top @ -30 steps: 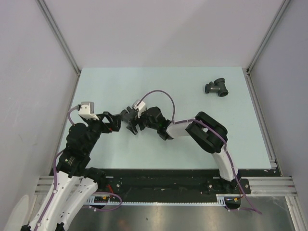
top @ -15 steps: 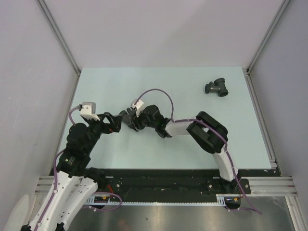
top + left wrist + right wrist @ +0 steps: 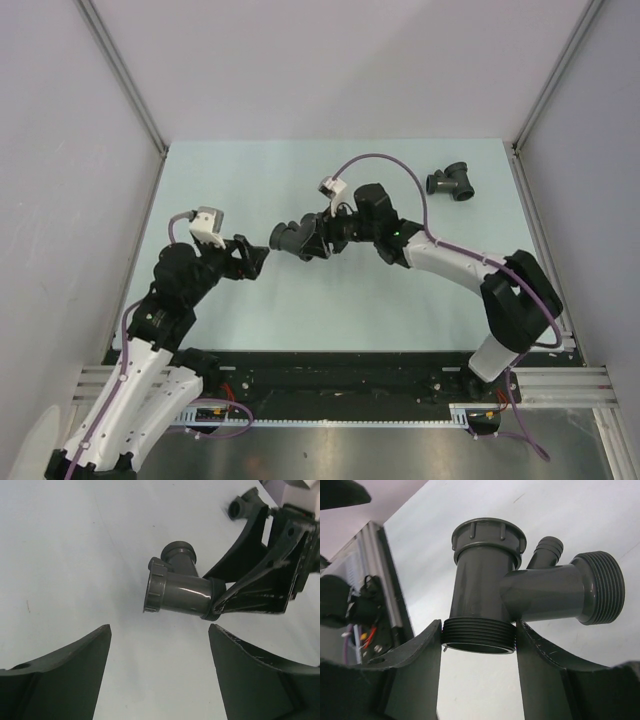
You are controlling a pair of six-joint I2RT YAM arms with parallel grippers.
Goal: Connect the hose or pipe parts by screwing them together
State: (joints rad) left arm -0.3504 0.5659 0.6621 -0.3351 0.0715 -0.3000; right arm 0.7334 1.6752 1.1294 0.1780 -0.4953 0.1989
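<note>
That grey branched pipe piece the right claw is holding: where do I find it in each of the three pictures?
Top external: the branched pipe fitting sits just left of centre, at the tip of the right gripper.
Left wrist: the fitting is slightly above centre, lying sideways.
Right wrist: the fitting fills the middle, its threaded end between the fingers.
Shared landmark: the right gripper, clamped on one end of the fitting in all three views.

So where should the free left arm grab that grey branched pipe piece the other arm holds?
Probably the ribbed collar at the free end of the branched fitting, approached from the left end effector's own side. The right end effector clamps the opposite threaded end and a side branch juts from the middle, so the collar is the free round part.
</note>
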